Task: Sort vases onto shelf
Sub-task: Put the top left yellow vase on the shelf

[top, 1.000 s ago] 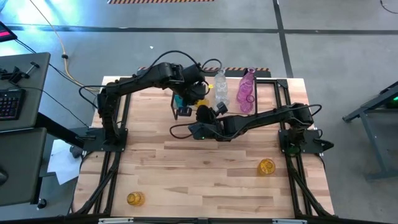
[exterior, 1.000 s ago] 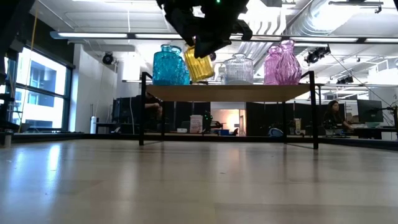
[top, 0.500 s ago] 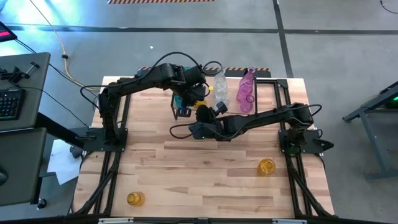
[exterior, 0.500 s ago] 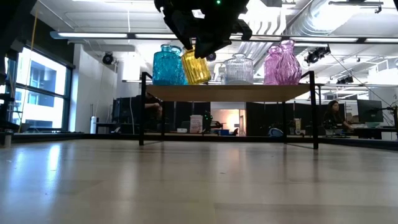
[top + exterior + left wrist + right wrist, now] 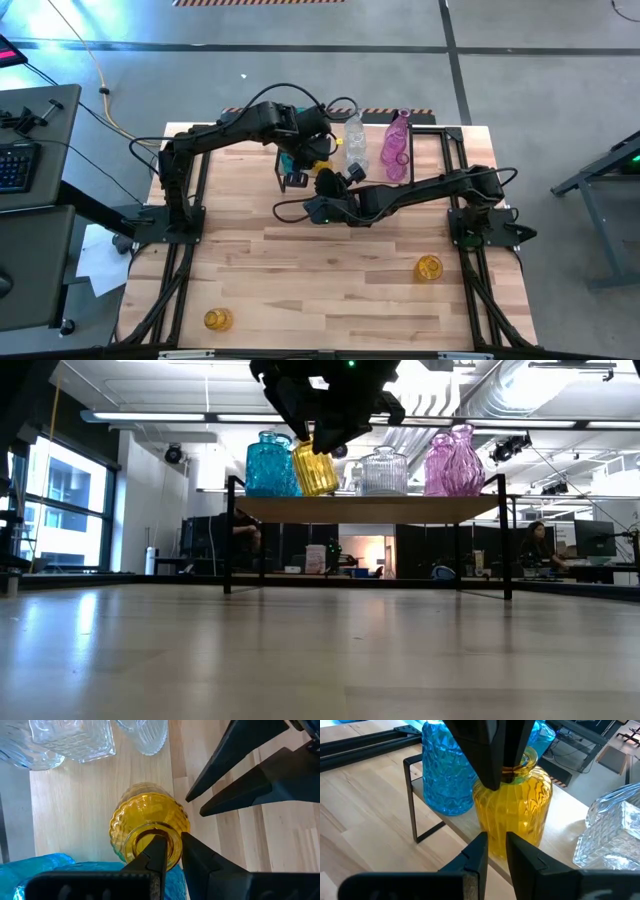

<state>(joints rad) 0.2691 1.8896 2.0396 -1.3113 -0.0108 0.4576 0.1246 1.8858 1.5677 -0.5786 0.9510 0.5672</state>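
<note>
- Nearest, two amber vases (image 5: pixel 428 268) stand on the surface, well short of the shelf (image 5: pixel 370 507).
- The right tool (image 5: pixel 492 851), fingers narrow and holding nothing, hovers just before the shelf.
- The left tool (image 5: pixel 170 851) pinches the yellow vase (image 5: pixel 316 468) by its rim; it stands tilted on the shelf beside the teal vase (image 5: pixel 271 465).

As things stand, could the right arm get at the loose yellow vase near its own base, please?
Probably yes: that yellow vase stands alone on bare table, though the right gripper is stretched away toward the shelf.

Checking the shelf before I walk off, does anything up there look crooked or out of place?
Yes. The yellow vase on the shelf leans sideways, left end effector pinching its rim; the teal vase beside it stands upright.
</note>
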